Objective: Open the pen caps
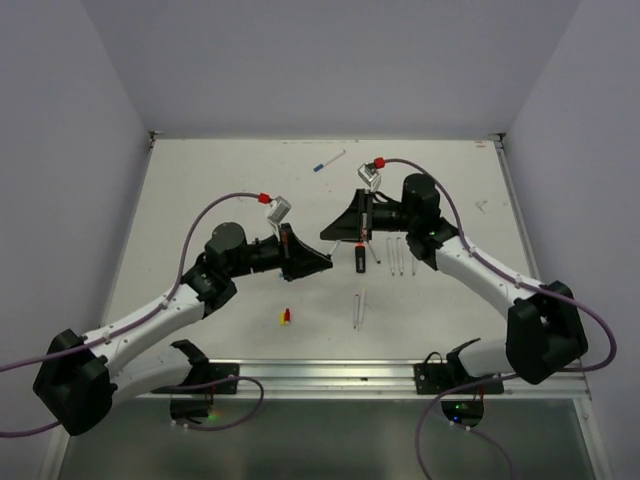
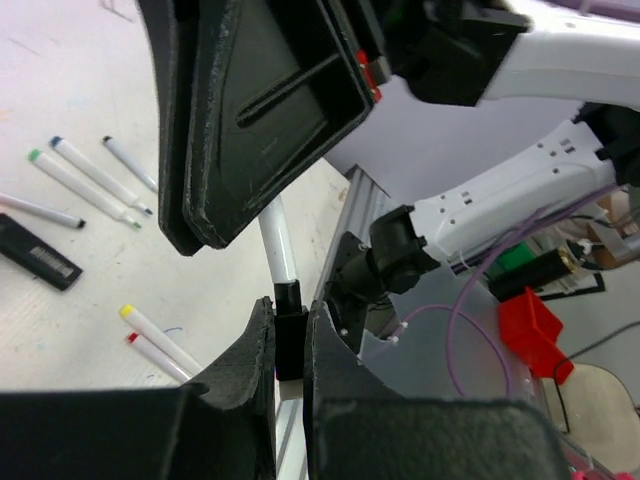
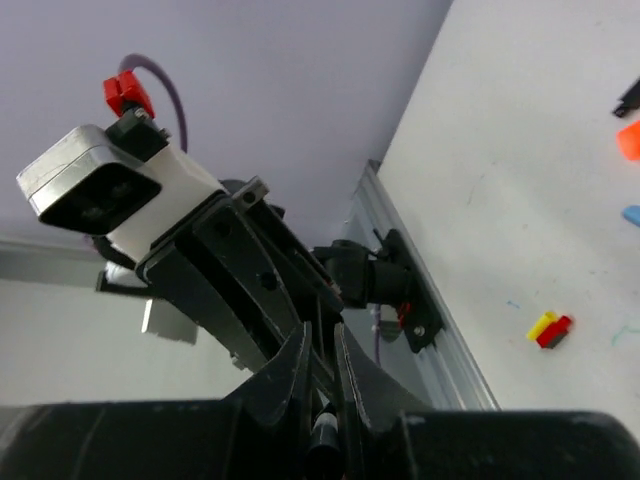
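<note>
My left gripper [image 2: 290, 312] is shut on the black cap [image 2: 290, 338] of a thin white pen [image 2: 277, 245], whose barrel runs up into the right gripper. My right gripper [image 3: 322, 350] is shut on that pen's other, dark end [image 3: 323, 438]. In the top view the two grippers, left [image 1: 322, 262] and right [image 1: 332, 233], meet tip to tip above the table's middle, and the pen between them shows. Loose yellow and red caps [image 1: 286, 317] lie on the table in front of the left gripper. They also show in the right wrist view [image 3: 550, 328].
A black highlighter [image 1: 358, 258] lies under the right gripper. Four pale pens [image 1: 401, 256] lie to its right, two more [image 1: 360, 308] nearer the front, and a blue-tipped pen [image 1: 328, 160] at the back. An orange piece [image 3: 629, 140] and a blue piece [image 3: 631, 214] show at the right wrist view's edge.
</note>
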`<state>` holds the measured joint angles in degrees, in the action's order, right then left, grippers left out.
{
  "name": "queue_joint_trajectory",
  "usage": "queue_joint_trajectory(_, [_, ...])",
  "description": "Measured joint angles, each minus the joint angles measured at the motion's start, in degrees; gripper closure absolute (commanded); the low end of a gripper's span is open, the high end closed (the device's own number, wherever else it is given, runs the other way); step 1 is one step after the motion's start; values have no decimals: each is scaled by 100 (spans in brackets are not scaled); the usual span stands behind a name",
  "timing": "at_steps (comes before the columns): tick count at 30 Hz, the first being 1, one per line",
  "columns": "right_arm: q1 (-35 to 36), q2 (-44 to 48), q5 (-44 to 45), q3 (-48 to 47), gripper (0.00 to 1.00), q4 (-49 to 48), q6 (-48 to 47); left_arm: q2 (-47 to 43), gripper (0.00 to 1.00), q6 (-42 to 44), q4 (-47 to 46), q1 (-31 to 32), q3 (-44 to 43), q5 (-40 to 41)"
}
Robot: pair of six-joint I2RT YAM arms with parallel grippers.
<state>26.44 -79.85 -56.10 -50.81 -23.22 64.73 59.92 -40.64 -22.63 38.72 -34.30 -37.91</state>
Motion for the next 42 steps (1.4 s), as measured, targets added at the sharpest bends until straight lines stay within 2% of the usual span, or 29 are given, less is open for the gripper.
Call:
queue_joint_trajectory(3, [-11,337,975,-448,100,1403,-660,-227,100,129,474,66,4,50])
queue_joint_trajectory(6, [-442,505,2389,-1067,100,2415,-1132,-566,100,131,1060,321,26,22])
queue_joint_trajectory(9, [-610,579,3233,-1386,100,3126,-1377,-719,100,118,1434,369,24,269])
queue_joint_trajectory(12, [-566,542,3620,-1469,100,3794,-1554,-745,100,216,2144,374,-90,780])
queue_joint_trajectory(17, [-540,129,3805,-1735,100,5224,-2105,-697,100,385,3842,382,-573,2387])
queue_joint_trajectory(23, [-540,85,4009,-1491,100,6485,-2754,-658,100,278,4612,380,-168,3416])
queue_joint_trajectory(31, [-505,459,3851,-17,100,6732,-2975,-898,100,-46,4631,380,822,3801])
queue_joint_trajectory(34, [-396,551,3788,417,99,6695,-2949,-957,96,-203,4542,380,1049,3816])
queue_joint_trajectory(39, [-282,540,3622,761,94,6384,-2874,-883,94,-439,4186,380,1425,3676])
queue_joint_trajectory(42, [-280,326,3545,787,90,6151,-2868,-673,86,-533,3950,380,1526,3574])
